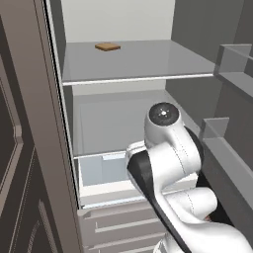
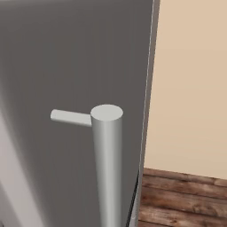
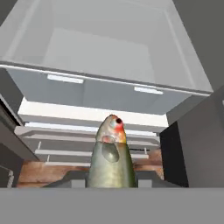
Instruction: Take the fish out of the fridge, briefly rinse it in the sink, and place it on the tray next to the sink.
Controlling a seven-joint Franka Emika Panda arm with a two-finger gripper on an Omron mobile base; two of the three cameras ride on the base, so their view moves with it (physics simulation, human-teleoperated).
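Observation:
In the hand view the fish, greenish-silver with a reddish head, stands up head first between my gripper's two dark fingertips, so the gripper is shut on it. Its tail is hidden below the frame. The fridge stands open in front of me, showing its pale grey interior and a glass shelf. Its door is swung out at the right, and a dark brown panelled cabinet is at the left. My white arm is folded low in front of the fridge drawers. The sink and the tray are out of view.
A flat brown square slab lies on the upper glass shelf. Translucent drawers sit shut just beyond the fish. Door bins line the right side. A grey panel with a bar handle stands close beside wooden floor.

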